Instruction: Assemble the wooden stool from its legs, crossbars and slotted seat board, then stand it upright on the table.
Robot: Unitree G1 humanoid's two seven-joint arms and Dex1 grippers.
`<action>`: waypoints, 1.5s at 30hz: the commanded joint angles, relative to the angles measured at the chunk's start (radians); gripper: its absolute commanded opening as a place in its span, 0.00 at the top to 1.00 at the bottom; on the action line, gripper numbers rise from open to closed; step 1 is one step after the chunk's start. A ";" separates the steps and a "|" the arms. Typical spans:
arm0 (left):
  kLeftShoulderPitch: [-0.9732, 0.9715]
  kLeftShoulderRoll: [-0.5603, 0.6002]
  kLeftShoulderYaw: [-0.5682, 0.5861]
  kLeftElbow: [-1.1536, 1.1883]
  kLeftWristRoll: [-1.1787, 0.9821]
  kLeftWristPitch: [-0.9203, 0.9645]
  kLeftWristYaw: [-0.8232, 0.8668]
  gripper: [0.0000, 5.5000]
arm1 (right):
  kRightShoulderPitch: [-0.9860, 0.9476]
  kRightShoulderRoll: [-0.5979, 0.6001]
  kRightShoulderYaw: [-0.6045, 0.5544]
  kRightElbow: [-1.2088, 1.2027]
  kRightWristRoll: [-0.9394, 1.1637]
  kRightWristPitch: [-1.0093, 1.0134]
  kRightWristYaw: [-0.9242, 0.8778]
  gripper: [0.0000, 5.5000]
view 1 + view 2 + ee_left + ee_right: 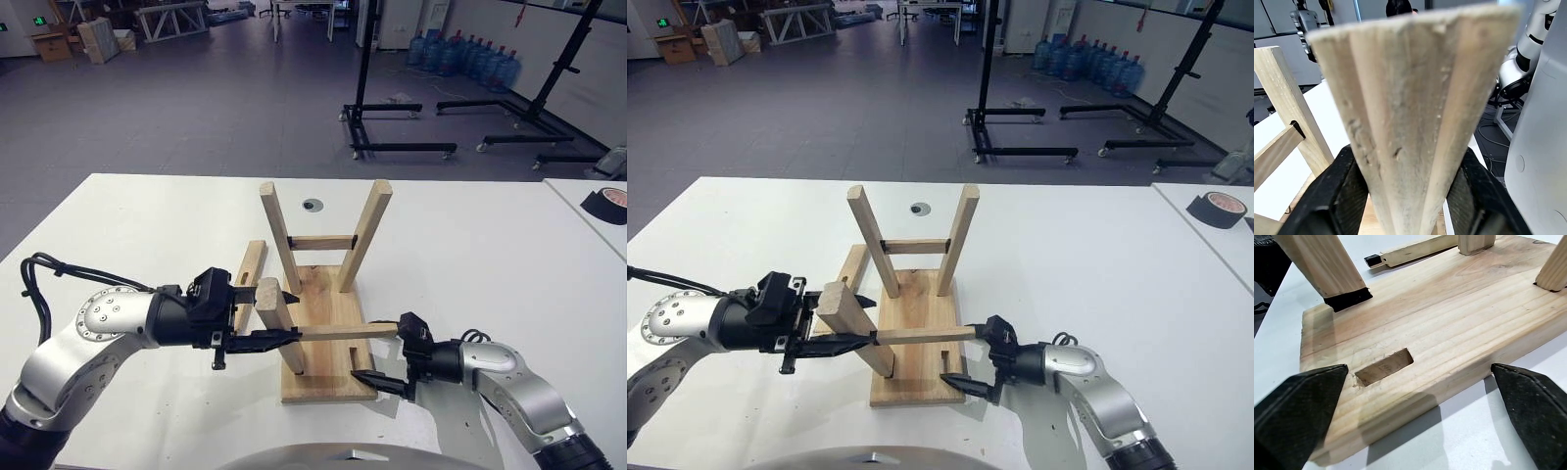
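Note:
The slotted seat board lies flat on the white table. Two legs stand in its far slots, tilted and joined by a short crossbar. My left gripper is shut on a third leg that stands at the board's near left slot; the left wrist view has this leg between the black fingers. A long crossbar runs from it toward the right. My right gripper is open, straddling the board's near right edge by an empty slot. A fourth leg lies loose left of the board.
A black tape roll lies at the table's far right. A round cable hole sits behind the stool. Bare table surface spreads left and right of the board. Black wheeled stands are on the floor beyond the table.

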 commanded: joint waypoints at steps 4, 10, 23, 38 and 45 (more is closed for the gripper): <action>0.201 0.169 -0.254 0.144 0.371 0.023 0.028 0.63 | 0.004 0.023 0.040 -0.013 -0.042 0.015 -0.041 0.02; 0.248 0.207 -0.279 0.193 0.426 -0.052 0.068 0.63 | -0.005 0.024 0.048 -0.003 -0.047 0.015 -0.041 0.02; 0.271 0.326 -0.272 0.126 0.361 -0.009 0.127 0.63 | 0.003 0.029 0.064 -0.034 -0.047 0.030 -0.064 0.02; 0.194 0.310 -0.227 0.105 0.244 0.042 0.190 0.50 | -0.006 0.026 0.065 0.005 -0.053 -0.003 -0.069 0.02; 0.240 0.240 -0.201 0.172 0.346 0.014 0.155 0.36 | -0.006 0.025 0.059 0.043 -0.059 -0.035 -0.066 0.02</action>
